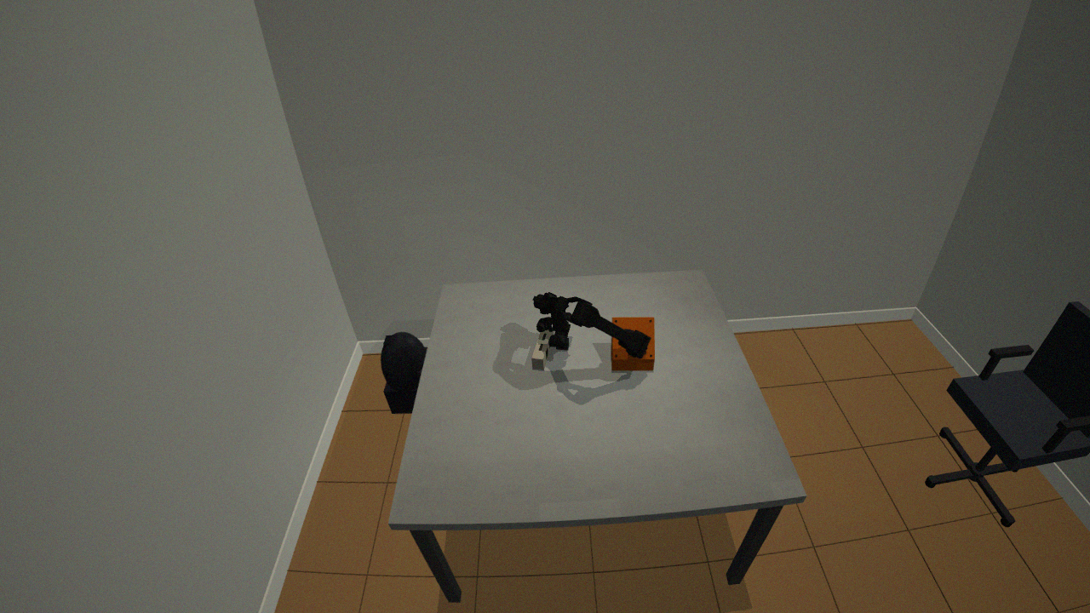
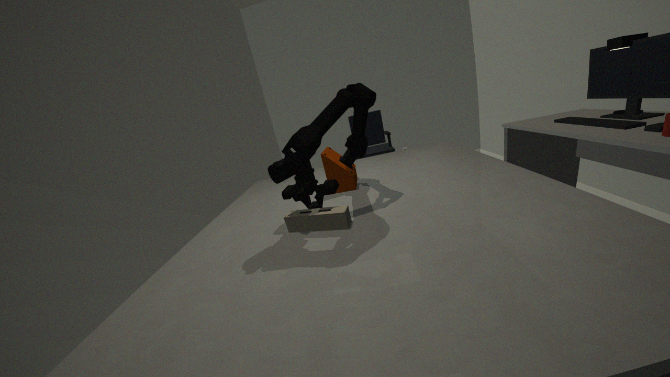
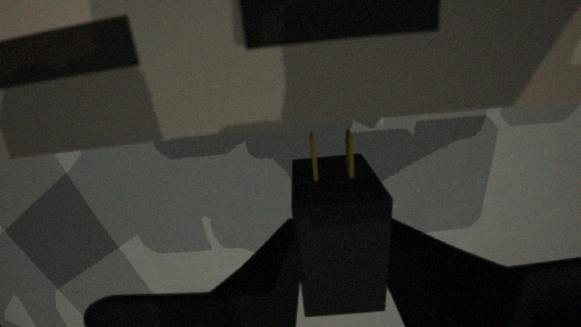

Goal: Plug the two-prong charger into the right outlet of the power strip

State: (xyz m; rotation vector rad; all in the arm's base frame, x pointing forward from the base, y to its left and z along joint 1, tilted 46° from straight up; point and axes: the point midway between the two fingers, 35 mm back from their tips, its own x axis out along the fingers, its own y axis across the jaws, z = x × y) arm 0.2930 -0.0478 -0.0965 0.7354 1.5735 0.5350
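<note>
My gripper is shut on the black two-prong charger and holds it with its two yellow prongs pointing down. The beige power strip lies on the grey table. Its two dark outlets show in the wrist view, the left outlet and the right outlet. The charger hangs just above the strip's top and the prongs are outside both outlets. The right outlet lies roughly in line with the prongs, further ahead.
The arm's orange base stands on the table just behind the strip. An office chair stands on the floor to the right, a dark object at the table's left edge. A desk with a monitor stands beyond.
</note>
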